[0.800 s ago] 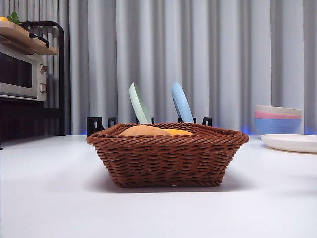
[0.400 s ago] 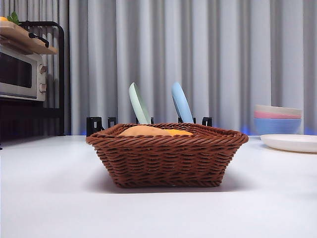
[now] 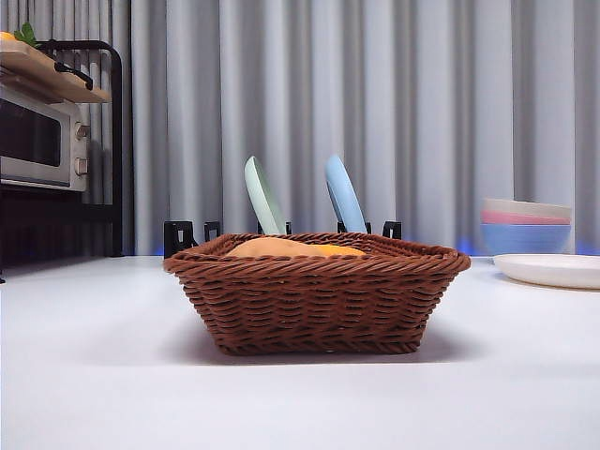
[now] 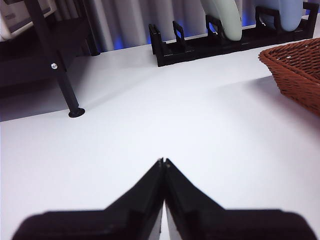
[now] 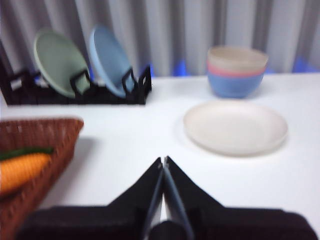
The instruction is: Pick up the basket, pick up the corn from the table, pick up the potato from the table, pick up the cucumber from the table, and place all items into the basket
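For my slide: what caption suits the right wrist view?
Shut right gripper beside the basket holding corn and cucumber.
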Controlling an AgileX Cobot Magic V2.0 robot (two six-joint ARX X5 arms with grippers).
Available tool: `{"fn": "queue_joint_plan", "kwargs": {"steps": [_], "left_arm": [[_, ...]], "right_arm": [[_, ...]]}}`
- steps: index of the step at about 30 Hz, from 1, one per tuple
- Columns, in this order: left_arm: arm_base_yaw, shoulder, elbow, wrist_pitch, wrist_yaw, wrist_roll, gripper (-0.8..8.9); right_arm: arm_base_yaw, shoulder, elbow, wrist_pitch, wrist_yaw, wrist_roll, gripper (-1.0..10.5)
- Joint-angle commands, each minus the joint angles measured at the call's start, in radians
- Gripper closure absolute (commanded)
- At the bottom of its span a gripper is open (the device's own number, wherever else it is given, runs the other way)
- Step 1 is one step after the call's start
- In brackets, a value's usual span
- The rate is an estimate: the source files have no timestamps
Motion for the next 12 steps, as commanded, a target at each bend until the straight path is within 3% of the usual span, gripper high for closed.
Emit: {"fn": "queue_joint_plan", "kwargs": {"steps": [1, 12], "left_arm": [[0.003, -0.003, -0.01, -0.008, 0.002, -0.003, 8.17], [0.003, -0.003, -0.01, -0.008, 0.002, -0.003, 8.17]], "right_arm": [[-0.002, -0.031, -0.077, 0.029, -0.001, -0.024, 9.5], [-0.002, -0.12, -0.187, 0.003, -0.001, -0.035, 9.5]]}}
